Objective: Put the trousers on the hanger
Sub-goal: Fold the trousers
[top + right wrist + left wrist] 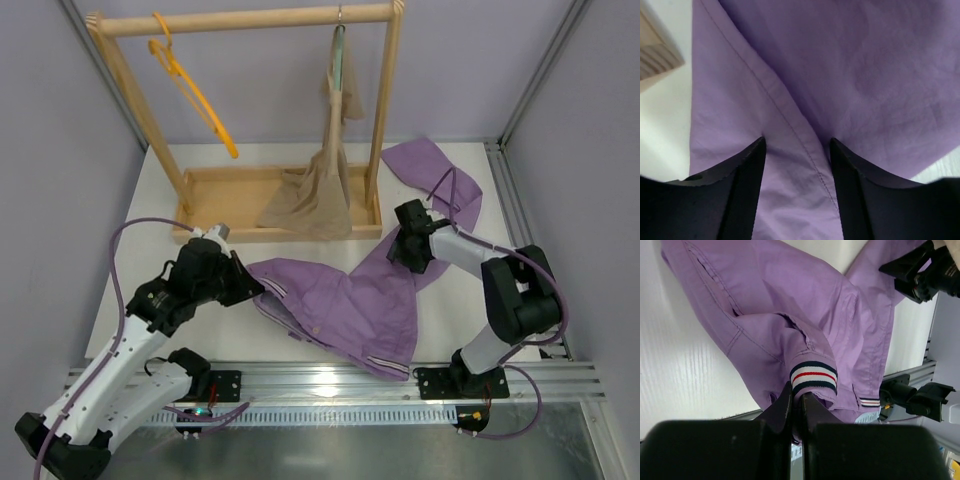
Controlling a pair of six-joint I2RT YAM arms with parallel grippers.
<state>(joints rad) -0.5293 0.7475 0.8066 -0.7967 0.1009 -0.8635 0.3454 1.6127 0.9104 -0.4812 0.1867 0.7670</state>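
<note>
The trousers (340,300) lie crumpled on the counter (270,158), well apart from the hanger (195,95) hooked on the rack (250,18). The left fingers (782,410) pinch only the striped waistband edge; the right fingers (747,170) stand spread over a leg seam, gripping nothing. On lifting, that thin pinch may slip, or loose legs snag the rack.

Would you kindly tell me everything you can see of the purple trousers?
The trousers are lilac woven cloth with stitched seams, pockets and a ribbed band striped white, dark and red. They lie crumpled on the white table, in front of the wooden rack, one leg stretching toward the far right corner. The left gripper is shut on the striped band at their left end; the right gripper stands open over a leg seam.
</note>
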